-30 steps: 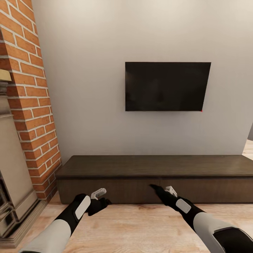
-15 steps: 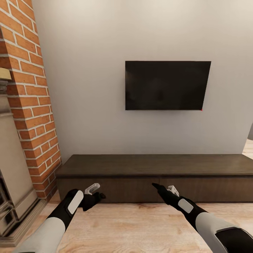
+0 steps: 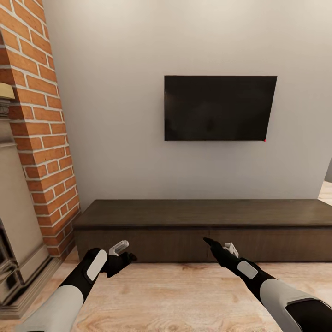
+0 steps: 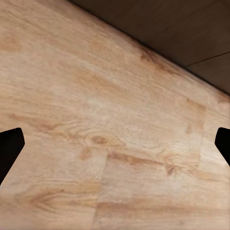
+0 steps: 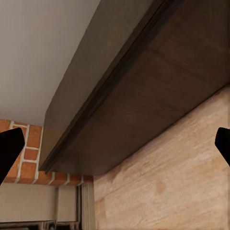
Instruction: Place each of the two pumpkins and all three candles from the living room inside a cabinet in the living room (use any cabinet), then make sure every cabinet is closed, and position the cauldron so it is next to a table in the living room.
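While spread, both hands seemingly face the cabinet.

Both arms reach forward, left tool and right tool gaping.

Soft, even light fills the room, with no clear source and no hard shadows. The wall is bright and shades slightly greyer toward the floor. The TV is flat black without glare. A thin dark shadow sits under the cabinet top's lip. Head view edges bend outward, tilting the brick. Wrist views look softer, the wood grain slightly blurred.
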Controlling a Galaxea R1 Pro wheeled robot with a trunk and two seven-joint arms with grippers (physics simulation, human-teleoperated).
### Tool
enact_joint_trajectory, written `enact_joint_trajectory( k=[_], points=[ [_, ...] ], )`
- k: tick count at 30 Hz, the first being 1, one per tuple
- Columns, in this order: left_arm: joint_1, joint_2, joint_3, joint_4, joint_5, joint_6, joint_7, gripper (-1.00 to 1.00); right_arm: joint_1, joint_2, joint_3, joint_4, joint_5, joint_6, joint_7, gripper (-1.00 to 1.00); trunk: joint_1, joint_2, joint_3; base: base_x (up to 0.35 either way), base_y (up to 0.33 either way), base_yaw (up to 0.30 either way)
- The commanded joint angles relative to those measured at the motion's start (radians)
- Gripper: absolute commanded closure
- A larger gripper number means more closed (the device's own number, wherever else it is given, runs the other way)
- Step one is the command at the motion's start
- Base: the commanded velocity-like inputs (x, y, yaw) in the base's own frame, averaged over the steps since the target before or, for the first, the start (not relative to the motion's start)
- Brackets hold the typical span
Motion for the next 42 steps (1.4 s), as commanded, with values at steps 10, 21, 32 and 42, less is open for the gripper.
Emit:
enact_joint_trajectory(
  k=[10,21,32,42],
  points=[
    [0.006,0.030,0.002,-0.118,0.084,0.148,-0.030,-1.00,-0.001,0.002,0.004,0.000,-0.013,-0.006,-0.008,-1.00,0.038,-0.071,-0.033,0.000,0.000,0.000],
    [0.054,0.201,-0.054,-0.307,0.461,0.268,-0.171,-1.00,-0.001,0.003,0.002,-0.003,-0.042,-0.010,-0.021,-1.00,0.077,-0.141,-0.064,0.000,0.000,0.000],
    [0.075,0.282,-0.342,-0.352,0.752,0.267,-0.399,-1.00,-0.001,0.008,0.001,-0.002,-0.147,-0.058,-0.022,-1.00,0.096,-0.176,-0.083,0.000,0.000,0.000],
    [0.076,0.286,-0.356,-0.373,0.781,0.267,-0.423,-1.00,-0.001,0.010,0.004,-0.006,-0.181,-0.094,-0.021,-1.00,0.101,-0.178,-0.122,0.000,0.000,0.000]
  ],
)
